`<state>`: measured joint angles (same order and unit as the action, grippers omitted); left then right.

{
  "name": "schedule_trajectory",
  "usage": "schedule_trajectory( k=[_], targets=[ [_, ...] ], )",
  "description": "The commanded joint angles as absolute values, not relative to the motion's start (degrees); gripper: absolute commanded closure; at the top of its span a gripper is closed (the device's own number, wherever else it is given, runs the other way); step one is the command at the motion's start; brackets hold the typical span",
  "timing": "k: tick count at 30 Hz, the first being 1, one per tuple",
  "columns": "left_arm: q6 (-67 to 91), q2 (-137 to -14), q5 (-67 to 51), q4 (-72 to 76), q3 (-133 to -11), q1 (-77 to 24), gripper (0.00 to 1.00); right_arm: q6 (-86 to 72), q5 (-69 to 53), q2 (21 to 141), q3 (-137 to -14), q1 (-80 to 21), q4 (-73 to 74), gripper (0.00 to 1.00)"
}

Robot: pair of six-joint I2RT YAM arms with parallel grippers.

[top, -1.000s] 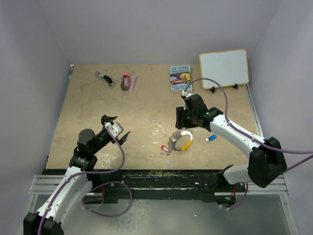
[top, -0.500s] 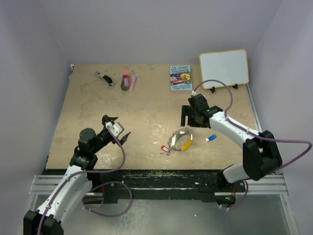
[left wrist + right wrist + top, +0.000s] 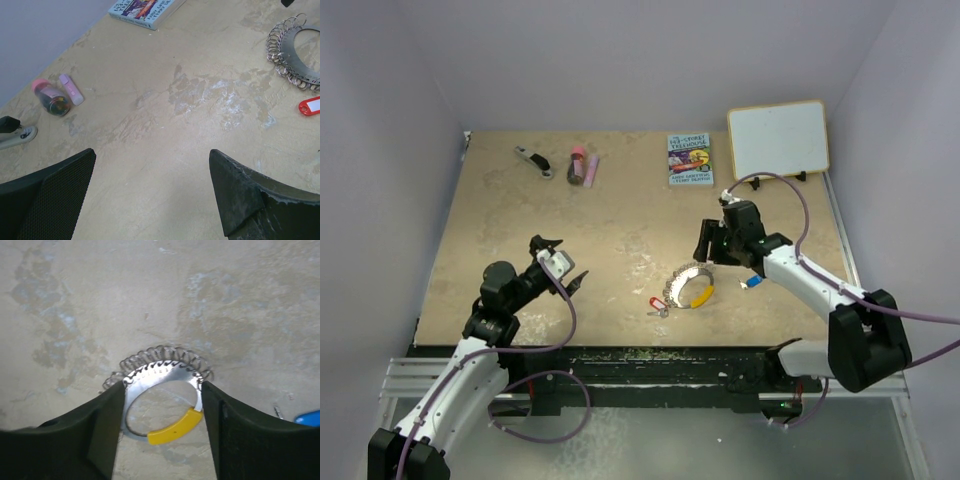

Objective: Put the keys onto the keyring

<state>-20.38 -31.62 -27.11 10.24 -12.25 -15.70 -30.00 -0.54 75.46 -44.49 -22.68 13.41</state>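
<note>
Pale lilac walls close in the mottled beige desk [image 3: 500, 210] on three sides, and both arm bases sit at its near edge. Nearest me, the left arm is folded low over the near-left corner. Its elbow is tucked in, and the left pincer [image 3: 562, 257] is spread wide with nothing between its fingers and bare desktop all round it. Toward the middle of the near edge lies the red key [image 3: 658, 300], just beside the keyring [image 3: 684, 271]. That ring lies flat, its silvery coiled part toward the far side and its yellow arc toward the near-right. The blue key [image 3: 754, 281] lies apart from it, toward the right edge. The right arm reaches in from the near-right corner, forearm slanting inward, wrist bent down. From its wrist camera the right pincer [image 3: 161, 390] gapes open, one finger to each side of the ring, gripping nothing; whether it touches the ring I cannot tell. Along the far edge lie a clip tool [image 3: 532, 160], a dark red tube [image 3: 577, 166] beside a pink stick [image 3: 591, 167], a small book [image 3: 689, 159], and a whiteboard [image 3: 778, 139] propped in the far-right corner.
</note>
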Motion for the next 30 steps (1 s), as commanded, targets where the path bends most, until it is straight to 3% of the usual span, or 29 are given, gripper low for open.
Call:
schedule_trajectory(
  k=[1,4,7,30],
  targets=[
    [-20.75,-31.25,-28.92,12.43,-12.68,-15.29,0.02,-23.71,-9.48,72.52,-42.33,-24.64,8.58,0.42],
    [-20.91,-31.20,-29.09,12.44,-12.64,-15.20,0.02,-21.44,-12.12,70.03,-40.58,-26.49,9.04,0.54],
    [-20.98,-31.20,-29.45,12.65,-12.57,-15.19,0.02,-20.83,-15.32,68.16,-38.53,-28.94,8.20,0.57],
    [-21.09,-30.27,-30.10,12.21,-12.32,-14.92,0.02,-28.72,-9.52,78.13,-37.53,-40.00,5.41,0.62]
  ],
)
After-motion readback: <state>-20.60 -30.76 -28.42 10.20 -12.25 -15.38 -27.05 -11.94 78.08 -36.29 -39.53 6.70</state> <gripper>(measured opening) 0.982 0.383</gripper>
